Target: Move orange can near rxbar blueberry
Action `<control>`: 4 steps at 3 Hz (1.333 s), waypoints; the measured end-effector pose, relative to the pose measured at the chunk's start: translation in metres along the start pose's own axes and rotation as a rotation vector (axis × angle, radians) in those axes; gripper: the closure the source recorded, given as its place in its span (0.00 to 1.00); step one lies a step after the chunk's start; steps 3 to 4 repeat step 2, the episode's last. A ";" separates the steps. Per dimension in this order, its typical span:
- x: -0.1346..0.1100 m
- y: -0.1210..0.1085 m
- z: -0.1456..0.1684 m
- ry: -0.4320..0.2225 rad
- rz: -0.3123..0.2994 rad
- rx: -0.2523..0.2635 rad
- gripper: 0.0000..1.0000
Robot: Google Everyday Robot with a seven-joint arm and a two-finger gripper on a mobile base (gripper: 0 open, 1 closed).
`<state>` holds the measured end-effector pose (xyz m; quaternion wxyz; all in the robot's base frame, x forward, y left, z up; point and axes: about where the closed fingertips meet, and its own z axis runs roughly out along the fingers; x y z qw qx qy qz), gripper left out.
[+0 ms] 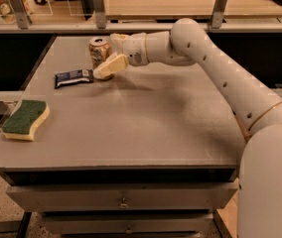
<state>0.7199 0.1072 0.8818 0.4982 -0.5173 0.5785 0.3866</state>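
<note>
The orange can [99, 51] stands upright on the grey table [156, 123] at the back left, just right of the rxbar blueberry [74, 78], a dark flat bar lying about a finger's width from it. My gripper [107, 54] reaches in from the right, with the can between its jaws. The near finger [110, 66] lies in front of the can's lower right side. The far finger [117, 36] shows to the right of the can's top. The jaws are spread much wider than the can, so the gripper is open.
A green-and-yellow sponge [26, 119] lies near the table's left front edge. A railing with metal posts [99, 6] runs behind the table. My white arm [215, 68] crosses the table's right back part.
</note>
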 end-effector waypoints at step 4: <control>0.010 -0.025 -0.052 0.085 -0.017 0.113 0.00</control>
